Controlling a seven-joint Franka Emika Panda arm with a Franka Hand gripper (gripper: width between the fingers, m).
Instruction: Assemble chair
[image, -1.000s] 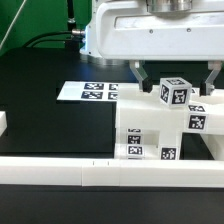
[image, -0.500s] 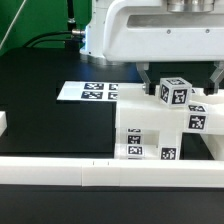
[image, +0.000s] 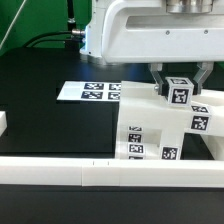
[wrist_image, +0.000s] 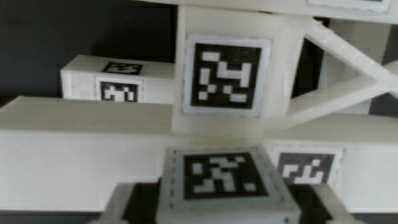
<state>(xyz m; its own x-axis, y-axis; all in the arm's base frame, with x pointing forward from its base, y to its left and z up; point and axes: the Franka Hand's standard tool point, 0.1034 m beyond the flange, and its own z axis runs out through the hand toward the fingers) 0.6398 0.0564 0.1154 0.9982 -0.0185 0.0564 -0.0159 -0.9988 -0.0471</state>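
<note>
Evidently we were at the cube step: the gripper (image: 181, 86) stood narrow, its jaws seemingly clamped on the cube (image: 177, 95) atop the chair (image: 140, 128), at the exterior view's right, just behind the rail (image: 60, 170). The cube's tagged face pointed toward that camera, and the chair's long axis ran along the rail. Next, we judged, the cube needed turning in the grip, to screw it onto the chair.

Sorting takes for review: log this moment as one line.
hand: straddling small cube | grip: contact unclear | small cube: atop chair frame

Marker board (image: 88, 92) lies on black table (image: 50, 125), rail (image: 60, 172) nearby.
</note>
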